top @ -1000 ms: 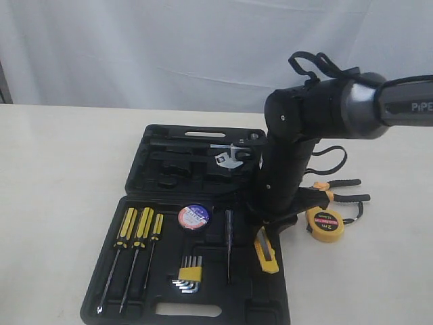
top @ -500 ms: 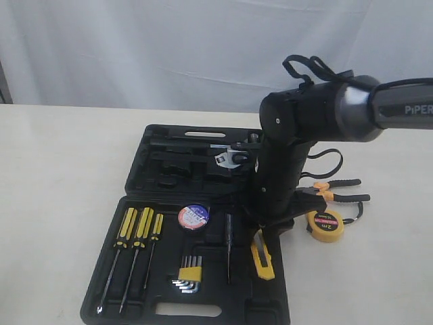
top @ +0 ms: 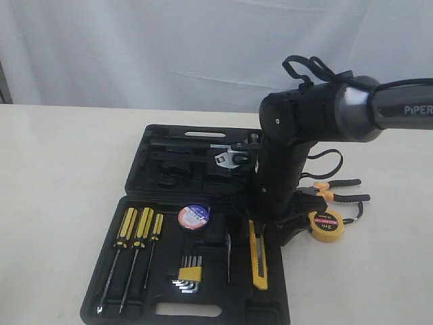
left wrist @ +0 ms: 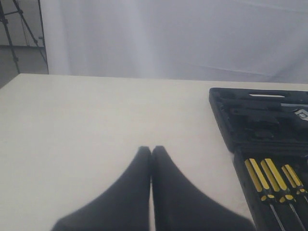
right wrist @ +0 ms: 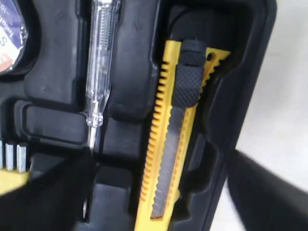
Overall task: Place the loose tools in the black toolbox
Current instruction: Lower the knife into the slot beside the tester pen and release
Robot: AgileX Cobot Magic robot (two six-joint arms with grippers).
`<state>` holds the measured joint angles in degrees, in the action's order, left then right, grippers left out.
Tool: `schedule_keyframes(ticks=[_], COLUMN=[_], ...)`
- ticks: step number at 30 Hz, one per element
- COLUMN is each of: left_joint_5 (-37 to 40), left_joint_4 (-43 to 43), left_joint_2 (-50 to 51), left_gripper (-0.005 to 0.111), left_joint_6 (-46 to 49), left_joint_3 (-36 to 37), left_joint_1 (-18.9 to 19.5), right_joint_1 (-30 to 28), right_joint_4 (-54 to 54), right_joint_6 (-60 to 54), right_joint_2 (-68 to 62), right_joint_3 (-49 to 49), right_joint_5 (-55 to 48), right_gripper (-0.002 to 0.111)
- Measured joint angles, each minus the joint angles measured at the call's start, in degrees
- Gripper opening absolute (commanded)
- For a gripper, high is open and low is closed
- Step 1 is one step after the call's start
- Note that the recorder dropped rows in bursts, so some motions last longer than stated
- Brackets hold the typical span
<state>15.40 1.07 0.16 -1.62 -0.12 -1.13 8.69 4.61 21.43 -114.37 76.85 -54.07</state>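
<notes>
The arm [top: 406, 108] reads "PIPER". The toolbox [top: 135, 183] holds the tape roll [top: 194, 217] and the utility knife [top: 258, 257], which lies in a recess below the right tool [right wrist: 160, 173], jaws apart. Pliers [top: 338, 191] and tape measure [top: 325, 225] lie on the desk [top: 54, 169] beside it. The left tool [left wrist: 151, 159] is pressed together.
</notes>
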Motion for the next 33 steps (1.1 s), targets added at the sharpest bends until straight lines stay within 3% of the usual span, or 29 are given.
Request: schedule_keyframes(ticks=[11, 14, 19, 33], left_joint_5=[0.00, 0.00, 0.00, 0.00], left_joint_4=[0.00, 0.00, 0.00, 0.00], left_joint_2=[0.00, 0.00, 0.00, 0.00], left_gripper=[0.000, 0.000, 0.000, 0.000], left_joint_6=[0.00, 0.00, 0.00, 0.00], left_joint_3=[0.00, 0.00, 0.00, 0.00], left_joint_1=[0.00, 0.00, 0.00, 0.00], right_joint_1=[0.00, 0.00, 0.00, 0.00], right_joint_4=[0.00, -0.15, -0.15, 0.81], right_joint_6=[0.09, -0.36, -3.98, -8.91], right_joint_2=[0.00, 0.00, 0.00, -1.46], right_joint_3=[0.00, 0.34, 1.34, 1.58], right_joint_5=[0.00, -0.27, -2.04, -3.57], right_gripper=[0.086, 0.063, -0.001, -0.001])
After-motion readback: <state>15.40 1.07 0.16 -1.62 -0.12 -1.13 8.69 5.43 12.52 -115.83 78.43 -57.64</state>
